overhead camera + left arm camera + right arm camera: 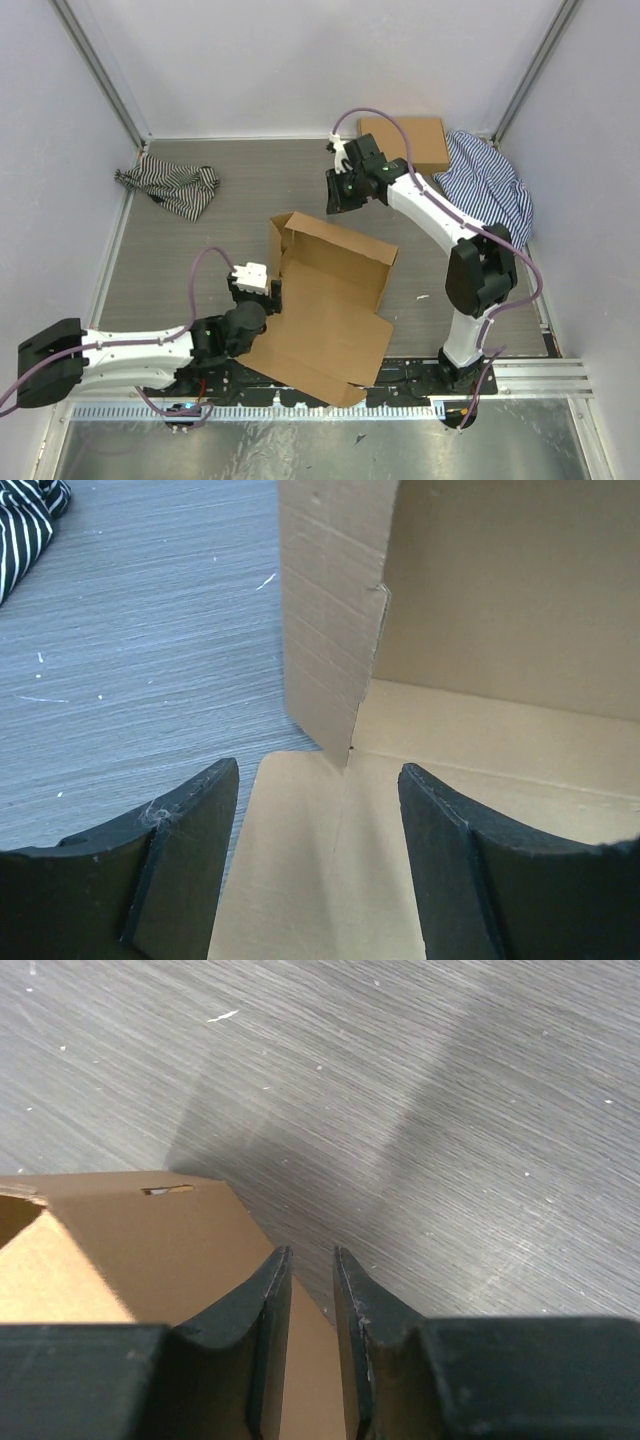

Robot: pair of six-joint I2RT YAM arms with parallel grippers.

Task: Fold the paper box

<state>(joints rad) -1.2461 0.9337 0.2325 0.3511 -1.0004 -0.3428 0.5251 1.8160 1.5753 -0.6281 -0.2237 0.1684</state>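
Half-folded paper box [335, 310] mid-bench, left gripper [318, 780] wide open, right gripper [310, 1260] almost closed

The box is plain brown cardboard, unprinted, with creases and a slit showing. It sits in the middle of the bench [190, 260], far wall and left side wall standing up, big panel lying flat toward the arm bases. The left gripper hovers at the box's left edge, a flat flap below it and nothing between the jaws. The right gripper is over the far corner, and it's not pinching cardboard.
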